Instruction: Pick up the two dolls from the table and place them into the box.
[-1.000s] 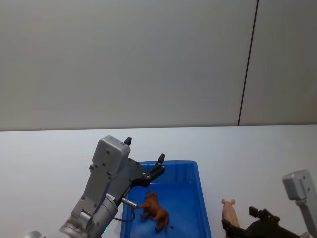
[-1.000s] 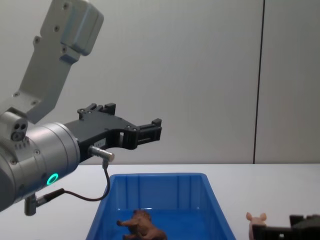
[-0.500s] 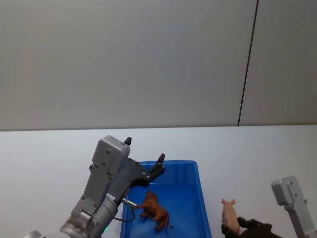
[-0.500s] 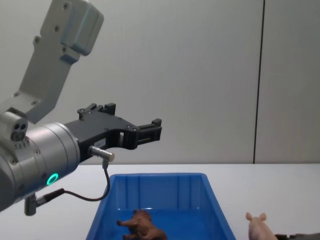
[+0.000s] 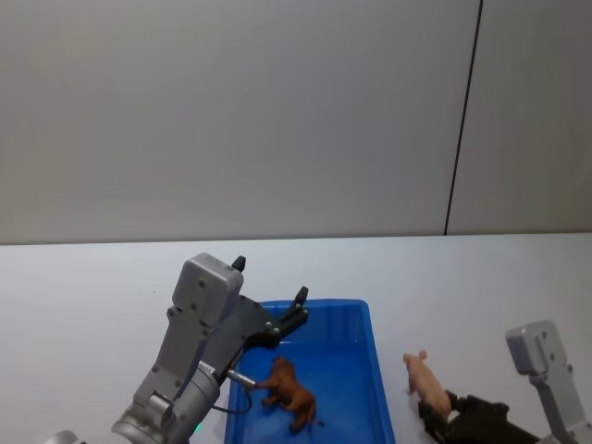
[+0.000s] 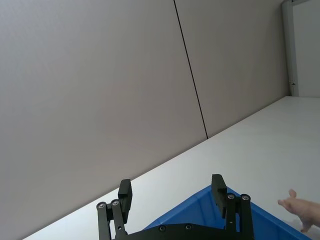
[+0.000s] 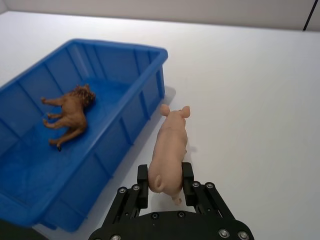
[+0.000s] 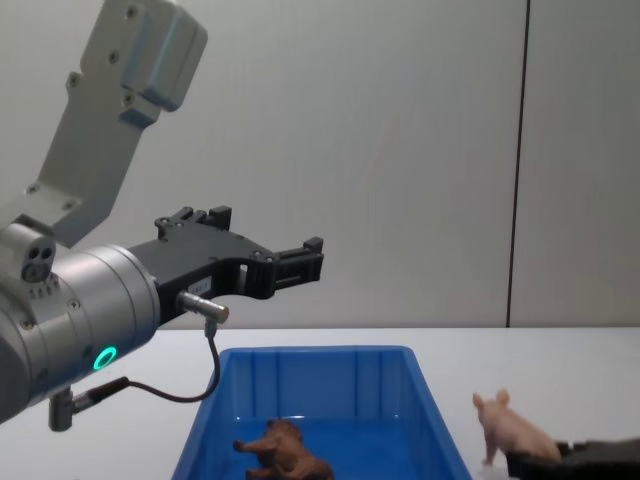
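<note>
I am watching the right gripper [image 7: 165, 184] low at the near right of the counter [image 7: 250, 100]. Its black jaws are clamping the rump of the pig [image 7: 170, 150] from both sides. The pig is sitting just outside the right wall of the box [image 7: 120, 46], apart from it, snout pointing away from me and tilting upward in the chest view. I cannot tell whether its front feet are touching the counter. To the right of the pig and beyond it, the flat white counter is running wide, giving open room on that side. On the other side the box's rounded rim is standing close.

The left gripper [image 6: 171, 192] is hovering well above the far left part of the box, its jaws spread wide apart with nothing between them. A green ring light [image 8: 103, 357] is glowing on the grey arm behind it, and a thin black cable is looping down beside it.

The box is showing as glossy blue plastic with sloped, ribbed inner walls. The lion [image 7: 67, 112], brown and shaggy, is lying on its side on the box floor near the middle. The pig is looking smooth and pale pink. Behind the counter a grey panelled wall is rising, split by one dark seam.
</note>
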Tool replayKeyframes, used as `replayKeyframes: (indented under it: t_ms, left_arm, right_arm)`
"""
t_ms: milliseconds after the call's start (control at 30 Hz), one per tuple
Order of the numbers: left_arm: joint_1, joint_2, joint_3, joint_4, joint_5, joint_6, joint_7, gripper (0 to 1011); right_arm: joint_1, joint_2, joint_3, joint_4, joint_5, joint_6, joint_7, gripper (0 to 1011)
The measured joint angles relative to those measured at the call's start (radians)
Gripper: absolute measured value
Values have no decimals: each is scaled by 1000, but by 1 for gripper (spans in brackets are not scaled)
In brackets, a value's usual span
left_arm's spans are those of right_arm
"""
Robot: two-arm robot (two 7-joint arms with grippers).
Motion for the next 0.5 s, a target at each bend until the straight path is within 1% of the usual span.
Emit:
replayKeyframes:
  t_ms: [300, 500]
  left_arm:
    - [0, 0, 0, 0, 0, 0, 0, 1003]
    - [0, 0, 0, 0, 0, 0, 0, 1003]
  right_arm:
    - [3, -1, 0, -55, -14, -44, -9, 372]
    - [29, -14, -1, -97, -11, -45, 18, 372]
